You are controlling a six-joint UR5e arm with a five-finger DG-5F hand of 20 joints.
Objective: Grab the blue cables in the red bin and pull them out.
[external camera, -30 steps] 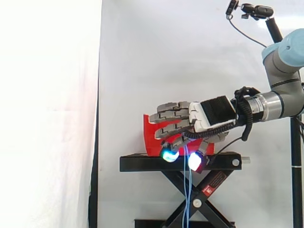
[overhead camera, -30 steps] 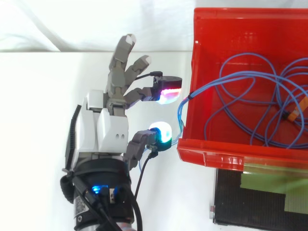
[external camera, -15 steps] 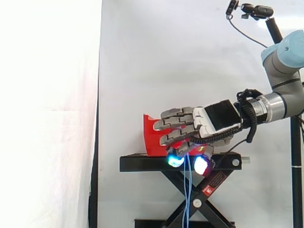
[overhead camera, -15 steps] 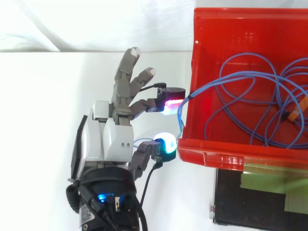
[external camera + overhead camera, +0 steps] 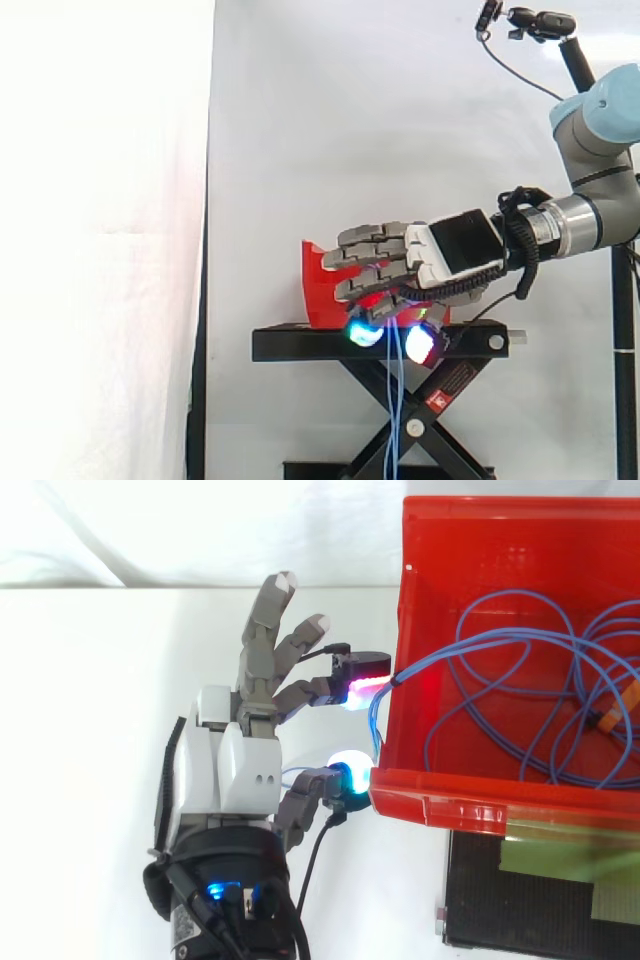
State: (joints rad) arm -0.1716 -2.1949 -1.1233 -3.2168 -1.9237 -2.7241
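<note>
A small red and white label (image 5: 453, 384) sits on a leg of the black stand (image 5: 300, 345); its print is too small to read.

The blue cables (image 5: 520, 680) lie in loose coils inside the red bin (image 5: 440, 802), which stands on the stand before the white curtain (image 5: 100, 240). An orange connector (image 5: 612, 708) lies among them near the bin's right side. From the coils, strands run leftward, climb over the bin's left wall and then turn down outside it. In the side view they hang straight down in front of the stand, so their long axis there is upright.

The hand (image 5: 228, 780) is just outside the bin's left wall, palm toward it. Its fingers (image 5: 362, 688) are released and grip nothing. The upper ones reach out nearly straight, while a lower finger with a magenta pad and the thumb with a cyan pad bend toward each other. The hanging strands pass through the gap between these two pads. The magenta pad lies right at the spot where the strands cross the wall, and the thumb pad sits against the bin's near corner.
</note>
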